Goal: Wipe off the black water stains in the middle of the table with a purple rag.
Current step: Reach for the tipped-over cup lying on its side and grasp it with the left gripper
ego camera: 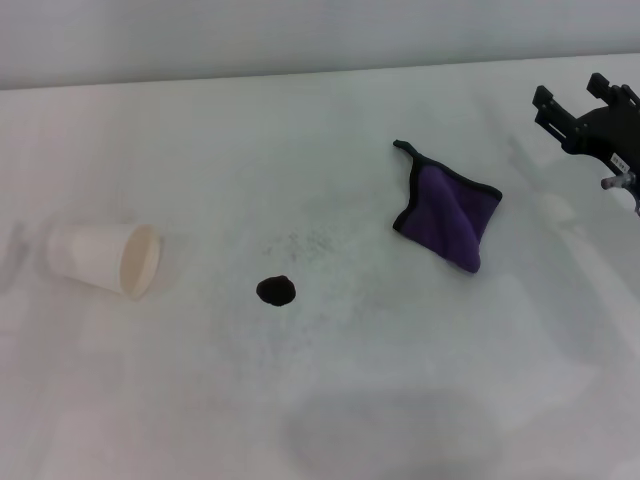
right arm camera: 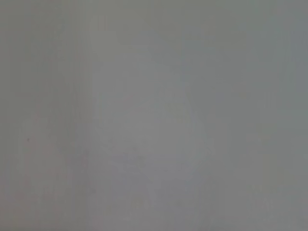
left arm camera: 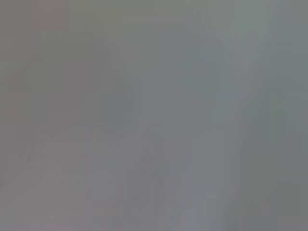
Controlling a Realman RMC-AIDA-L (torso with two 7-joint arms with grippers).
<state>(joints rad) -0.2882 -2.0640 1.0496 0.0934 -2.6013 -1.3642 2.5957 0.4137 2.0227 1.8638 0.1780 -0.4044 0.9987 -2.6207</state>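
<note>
Head view: one purple rag (ego camera: 448, 217) lies folded on the white counter (ego camera: 420, 400), right of middle, toward the far edge. One black water stain (ego camera: 275, 290) sits near the middle, well apart from the rag. One white paper cup (ego camera: 105, 259) lies tipped by the left edge. The right pincer (ego camera: 585, 105) hangs over the right edge, holding nothing; it is open. No writing is readable. Both wrist views show only blank grey.

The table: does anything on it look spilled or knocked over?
Yes. A paper cup lies tipped on its side at the table's left, and a black blot sits mid-table, unwiped. The rag lies crumpled, apart.
</note>
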